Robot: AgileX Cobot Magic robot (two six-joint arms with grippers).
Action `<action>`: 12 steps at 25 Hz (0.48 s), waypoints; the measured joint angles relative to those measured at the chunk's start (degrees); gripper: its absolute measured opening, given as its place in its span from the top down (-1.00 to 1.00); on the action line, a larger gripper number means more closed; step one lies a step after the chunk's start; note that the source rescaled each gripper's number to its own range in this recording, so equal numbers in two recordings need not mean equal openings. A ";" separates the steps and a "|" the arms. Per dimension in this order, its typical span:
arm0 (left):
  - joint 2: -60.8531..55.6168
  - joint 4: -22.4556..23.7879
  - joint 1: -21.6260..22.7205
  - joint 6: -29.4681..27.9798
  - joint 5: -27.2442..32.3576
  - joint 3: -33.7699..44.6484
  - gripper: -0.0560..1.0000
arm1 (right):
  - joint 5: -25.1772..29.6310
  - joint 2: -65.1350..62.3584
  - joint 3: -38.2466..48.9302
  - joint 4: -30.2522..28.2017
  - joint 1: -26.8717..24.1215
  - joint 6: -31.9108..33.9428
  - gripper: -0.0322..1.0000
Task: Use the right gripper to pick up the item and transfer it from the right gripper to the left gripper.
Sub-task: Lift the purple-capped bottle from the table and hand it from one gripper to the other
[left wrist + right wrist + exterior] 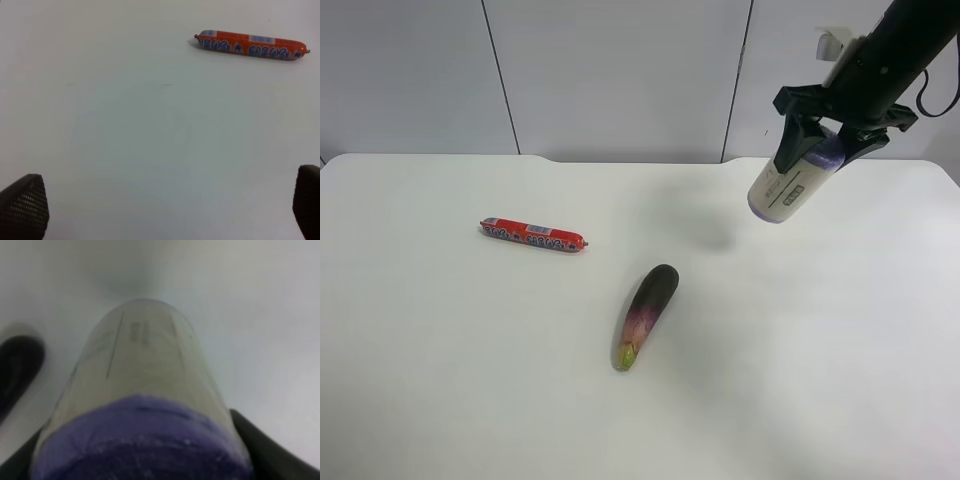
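The item (790, 184), a fat roll with purple ends and a cream wrapper, hangs tilted in the air at the upper right of the exterior high view. My right gripper (825, 128), a black claw with a white box at its wrist, is shut on its upper purple end. In the right wrist view the item (142, 385) fills the frame between the dark fingers (270, 450). My left gripper (160, 210) is open and empty above the white table; its two fingertips (25, 205) stand far apart. The left arm does not show in the exterior high view.
A red sausage stick (533, 234) lies on the white table (440, 380) left of centre; it also shows in the left wrist view (251, 45). A dark purple eggplant (647, 313) lies near the middle. A dark shape (17, 370) shows beside the item in the right wrist view.
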 joint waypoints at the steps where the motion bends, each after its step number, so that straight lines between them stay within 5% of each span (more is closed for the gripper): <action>1: 0.00 0.00 0.00 0.00 0.00 0.00 -1.00 | 0.52 -0.70 0.00 0.73 0.00 -0.47 0.94; 12: 0.00 0.00 0.00 0.00 0.00 0.00 -1.00 | 3.94 -5.29 0.00 6.25 4.33 -4.87 0.94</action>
